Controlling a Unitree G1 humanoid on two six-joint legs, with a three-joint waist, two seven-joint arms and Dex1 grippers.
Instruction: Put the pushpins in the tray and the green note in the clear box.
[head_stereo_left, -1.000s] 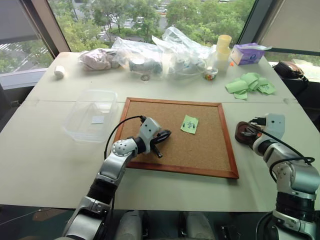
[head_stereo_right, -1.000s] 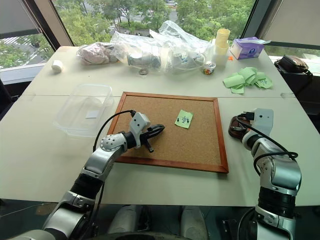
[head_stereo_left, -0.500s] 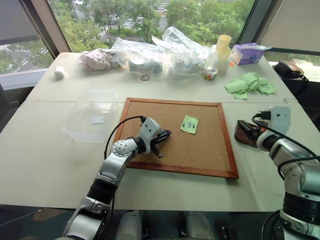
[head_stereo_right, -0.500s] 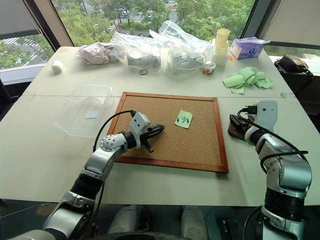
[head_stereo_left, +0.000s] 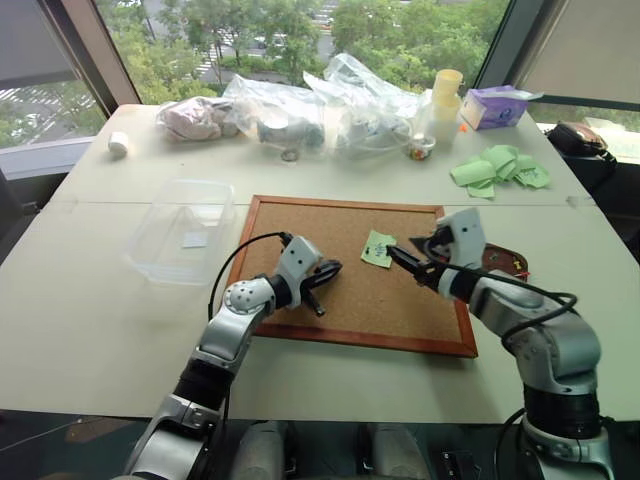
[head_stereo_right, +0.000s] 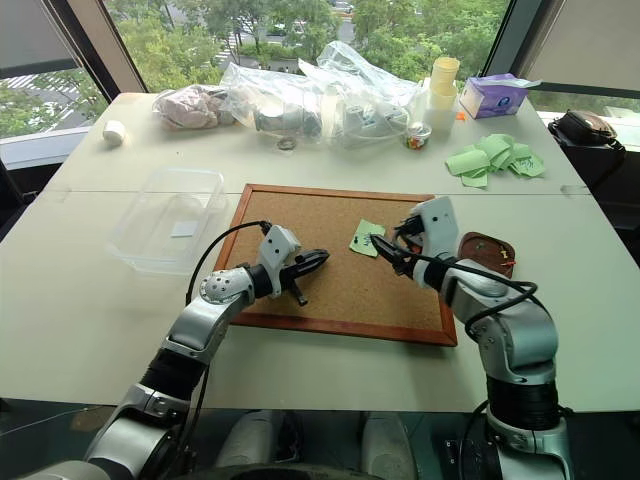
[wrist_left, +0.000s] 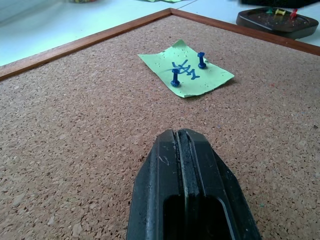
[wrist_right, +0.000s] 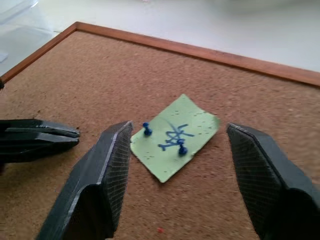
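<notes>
Green note (head_stereo_left: 378, 249) lies mid-frame on the cork board (head_stereo_left: 300, 225), two blue pushpins (wrist_right: 146, 130) standing in it. Right gripper (head_stereo_left: 412, 266), fingers spread, sits just right of the note; the left gripper (head_stereo_left: 318, 285), pressed together, lower left.

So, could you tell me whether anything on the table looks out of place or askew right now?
Mostly tidy. The green note sits crooked on the cork board, held by two blue pushpins. Loose green papers lie scattered near the far right. A few pins already lie in the dark tray.
</notes>
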